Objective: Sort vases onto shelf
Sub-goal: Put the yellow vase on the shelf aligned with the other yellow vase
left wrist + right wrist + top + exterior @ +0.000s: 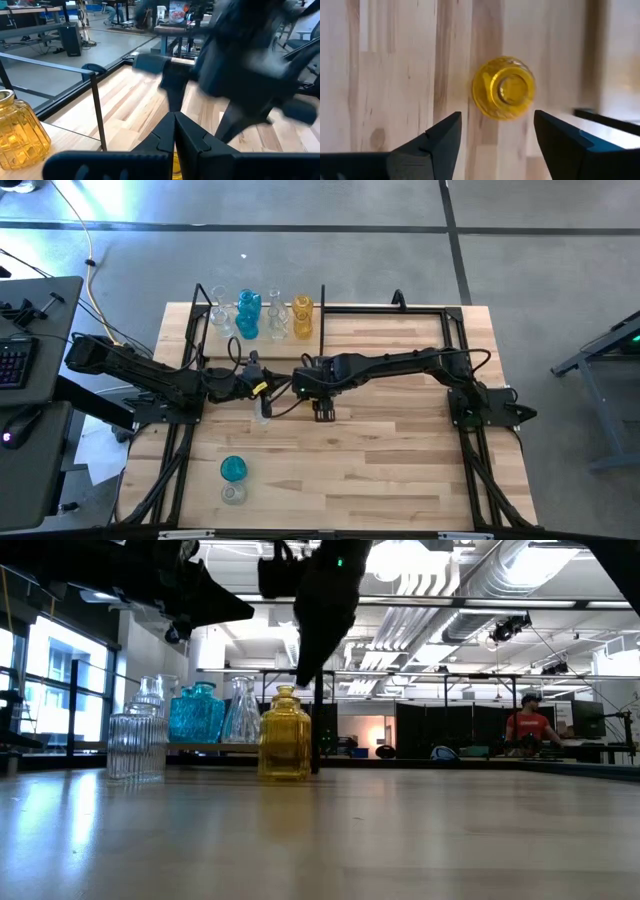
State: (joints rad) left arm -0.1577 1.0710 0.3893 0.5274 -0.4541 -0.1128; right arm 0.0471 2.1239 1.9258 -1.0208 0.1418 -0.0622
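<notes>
From straight overhead, my right claw (323, 412) hangs over the middle of the tabletop (400, 470), reached in from the right. My left claw (262, 392) sits just beside it on the left. The shelf (262, 330) runs along the far left edge, already carrying a row of clear, teal and amber vases. Two more, a teal vase (233, 469) and a clear vase (233, 494) touching it, wait near the front, well apart from both claws. I cannot pick out the vase under my right claw from here.

At tabletop height, an amber vase (285, 735) stands upright on the tabletop in front of the shelf, with a ribbed clear vase (137, 740) off to one side. A dark arm hangs right above the amber one.

From my left wrist, my left claw (174, 134) is pinched fully closed with nothing between the tips. An amber vase (17, 131) on the shelf shows at the edge; the other arm blurs across the background.

From my right wrist, I look straight down the neck of the amber vase (503, 88). My right claw (497, 132) is spread wide and empty. The vase's long axis is vertical, pointing up at me, and it lies just beyond my fingertips rather than between them. My right arm is plainly the nearer; I judge the next grasp needs me to shift forward over it.
</notes>
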